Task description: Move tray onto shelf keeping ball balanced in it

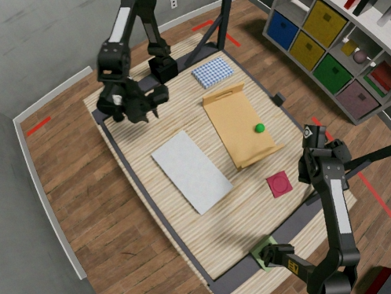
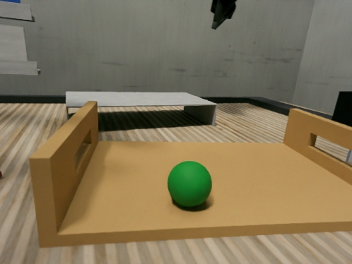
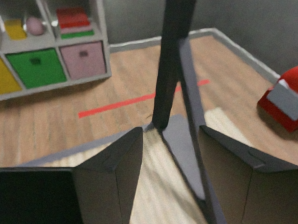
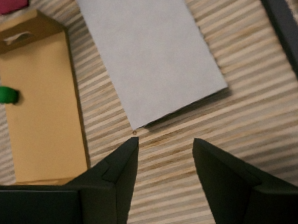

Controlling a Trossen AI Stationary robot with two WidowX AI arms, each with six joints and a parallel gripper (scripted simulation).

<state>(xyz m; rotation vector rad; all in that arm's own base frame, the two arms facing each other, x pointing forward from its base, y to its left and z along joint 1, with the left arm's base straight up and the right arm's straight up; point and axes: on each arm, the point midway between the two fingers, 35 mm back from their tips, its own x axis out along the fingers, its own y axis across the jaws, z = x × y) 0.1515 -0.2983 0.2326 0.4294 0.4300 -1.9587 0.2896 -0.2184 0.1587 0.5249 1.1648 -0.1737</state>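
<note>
Tan tray (image 1: 237,122) (image 2: 226,166) (image 4: 45,110) flat on tabletop, green ball (image 1: 260,128) (image 2: 189,183) (image 4: 8,95) on it, low gray shelf (image 1: 192,172) (image 2: 141,99) (image 4: 155,55) beside.
</note>
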